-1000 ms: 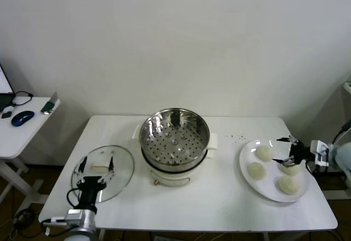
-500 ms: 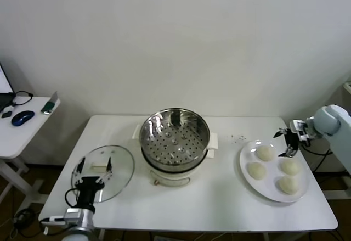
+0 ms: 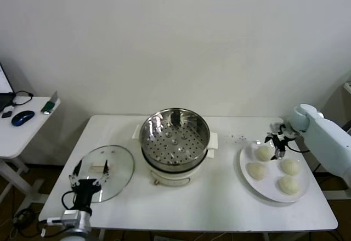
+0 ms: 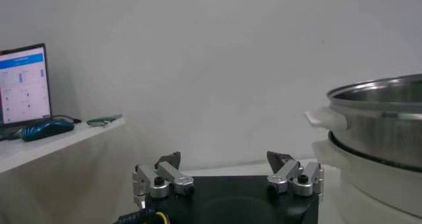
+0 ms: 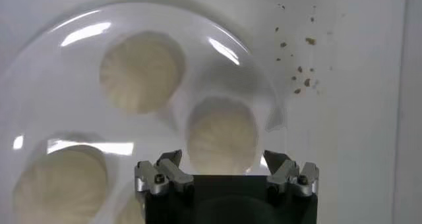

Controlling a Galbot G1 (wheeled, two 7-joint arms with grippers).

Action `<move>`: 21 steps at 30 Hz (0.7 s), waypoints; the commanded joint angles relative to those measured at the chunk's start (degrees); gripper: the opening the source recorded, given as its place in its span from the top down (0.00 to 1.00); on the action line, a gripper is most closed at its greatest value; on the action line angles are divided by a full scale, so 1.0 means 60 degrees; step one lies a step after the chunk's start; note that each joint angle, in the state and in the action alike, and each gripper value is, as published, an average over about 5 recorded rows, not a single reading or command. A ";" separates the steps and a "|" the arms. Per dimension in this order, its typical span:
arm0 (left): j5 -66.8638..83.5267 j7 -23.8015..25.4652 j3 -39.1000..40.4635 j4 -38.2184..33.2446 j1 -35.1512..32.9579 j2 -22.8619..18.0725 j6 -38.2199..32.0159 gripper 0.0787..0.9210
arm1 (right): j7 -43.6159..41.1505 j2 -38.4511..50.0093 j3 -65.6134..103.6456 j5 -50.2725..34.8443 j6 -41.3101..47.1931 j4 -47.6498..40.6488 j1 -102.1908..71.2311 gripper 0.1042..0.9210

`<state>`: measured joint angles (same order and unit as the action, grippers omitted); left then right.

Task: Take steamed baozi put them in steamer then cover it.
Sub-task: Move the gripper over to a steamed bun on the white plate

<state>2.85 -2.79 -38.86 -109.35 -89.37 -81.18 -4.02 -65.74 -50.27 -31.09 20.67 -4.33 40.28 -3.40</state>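
1. Nearest us, our left gripper hangs by the table's front-left edge, fingers spread wide, over the lid; its arm is cut off.
2. Mid-table, the steamer stands uncovered.
3. Our right gripper reaches in, jaws apart, above the rear-left bun; four buns lie on the plate.

White table carries steamer, cover, plate.
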 commanded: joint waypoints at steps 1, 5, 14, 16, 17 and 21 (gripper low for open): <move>0.0014 0.0025 -0.0042 0.0055 -0.0037 0.0012 0.0020 0.12 | 0.0153 -0.0650 0.0116 0.0565 -0.0146 -0.0991 0.0073 0.12; -0.0007 0.0023 -0.0035 0.0081 -0.0033 0.0000 0.0000 0.12 | 0.0203 -0.0770 0.0326 0.0697 -0.0233 -0.1108 0.0037 0.12; -0.0032 0.0003 -0.0066 0.0099 -0.0084 -0.0025 -0.0041 0.12 | -0.0005 -0.0758 0.0328 0.0696 -0.0387 -0.1075 0.0075 0.15; -0.0031 -0.0005 -0.0084 0.0093 -0.0086 -0.0021 -0.0042 0.12 | -0.0058 -0.0740 0.0304 0.0694 -0.0417 -0.1046 0.0095 0.18; -0.0031 -0.0009 -0.0092 0.0091 -0.0087 -0.0020 -0.0043 0.12 | -0.0087 -0.0729 0.0288 0.0690 -0.0431 -0.1023 0.0103 0.20; -0.0029 -0.0022 -0.0110 0.0087 -0.0104 -0.0028 -0.0048 0.12 | -0.0153 -0.0704 0.0243 0.0671 -0.0484 -0.0951 0.0117 0.25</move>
<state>2.70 -2.87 -39.46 -108.78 -89.86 -81.29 -4.29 -66.41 -53.82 -29.78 24.09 -7.06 35.39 -2.71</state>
